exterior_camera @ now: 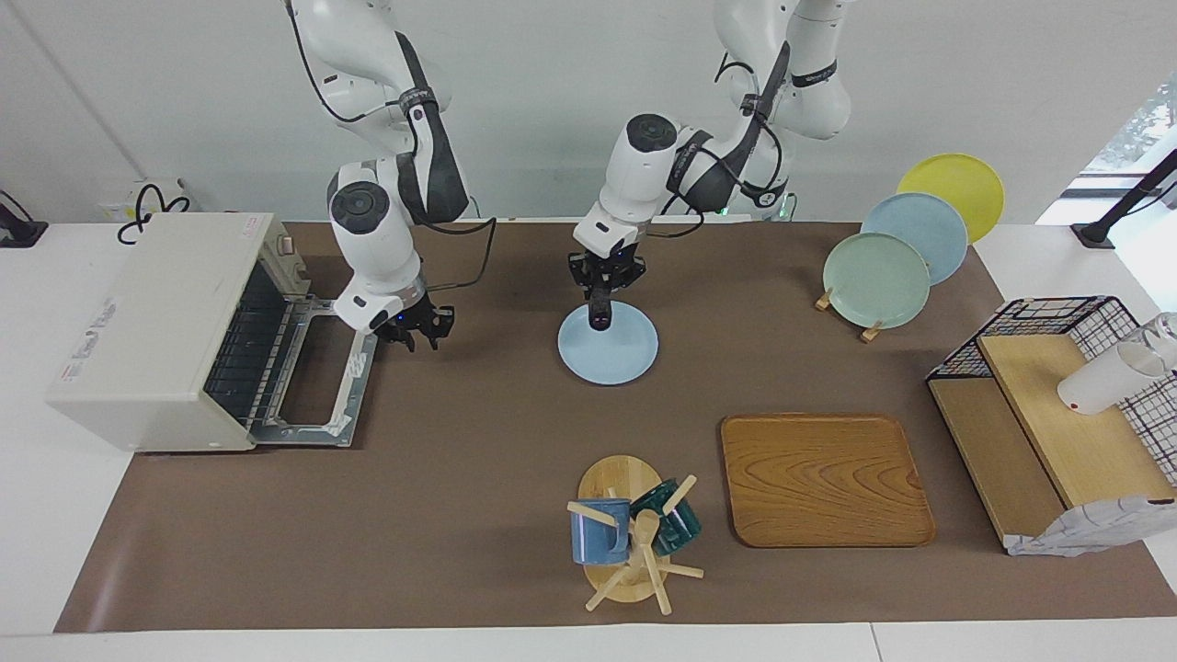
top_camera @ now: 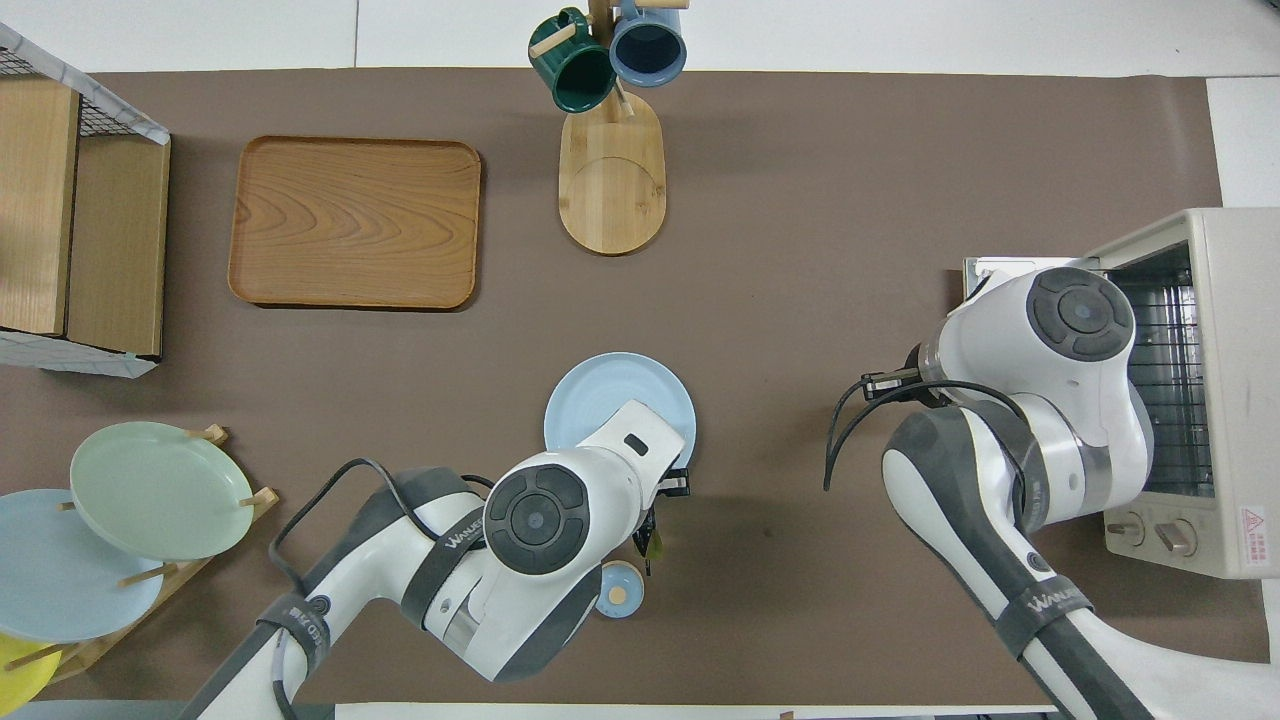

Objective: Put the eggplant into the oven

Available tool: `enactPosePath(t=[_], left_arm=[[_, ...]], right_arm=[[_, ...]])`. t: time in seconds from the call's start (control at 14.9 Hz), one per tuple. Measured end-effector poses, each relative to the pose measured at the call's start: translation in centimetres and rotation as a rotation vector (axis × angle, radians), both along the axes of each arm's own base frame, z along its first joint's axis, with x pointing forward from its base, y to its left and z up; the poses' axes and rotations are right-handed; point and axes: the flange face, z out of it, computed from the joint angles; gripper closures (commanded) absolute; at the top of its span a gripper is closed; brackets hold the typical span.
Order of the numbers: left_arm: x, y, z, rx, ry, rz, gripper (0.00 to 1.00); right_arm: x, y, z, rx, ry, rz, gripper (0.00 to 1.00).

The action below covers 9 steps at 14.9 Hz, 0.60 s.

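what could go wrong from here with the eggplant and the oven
The left tool holds the eggplant roughly level by its middle over the blue plate; a grip like that could let it slip or swing on the way. The right tool sits just past the oven's open door, right in the path, so the arms may collide there. Laying the eggplant onto the rack may catch the opening.

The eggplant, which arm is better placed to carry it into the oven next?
Left. Its gripper already holds the eggplant roughly level over the light blue plate. The right gripper is empty, just past the open oven door, and would need a handover.
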Motion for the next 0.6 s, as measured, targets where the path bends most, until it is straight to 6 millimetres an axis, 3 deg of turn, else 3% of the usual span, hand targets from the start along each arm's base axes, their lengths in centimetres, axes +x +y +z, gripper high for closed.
enactPosePath(t=[0.2, 0.27, 0.34, 0.6], left_arm=[[0.7, 0.1, -2.5, 0.013, 0.009, 0.013, 1.0], [0.9, 0.2, -2.6, 0.015, 0.009, 0.014, 0.39], [1.1, 0.3, -2.5, 0.014, 0.007, 0.009, 0.0], [3.0, 1.2, -1.2, 0.027, 0.02, -0.014, 0.0]], right_arm=[[0.0, 0.0, 0.0, 0.0, 0.0, 0.0, 0.61], [0.0, 0.0, 0.0, 0.0, 0.0, 0.0, 0.61], [0.0, 0.0, 0.0, 0.0, 0.0, 0.0, 0.61], [0.0, 0.0, 0.0, 0.0, 0.0, 0.0, 0.54]])
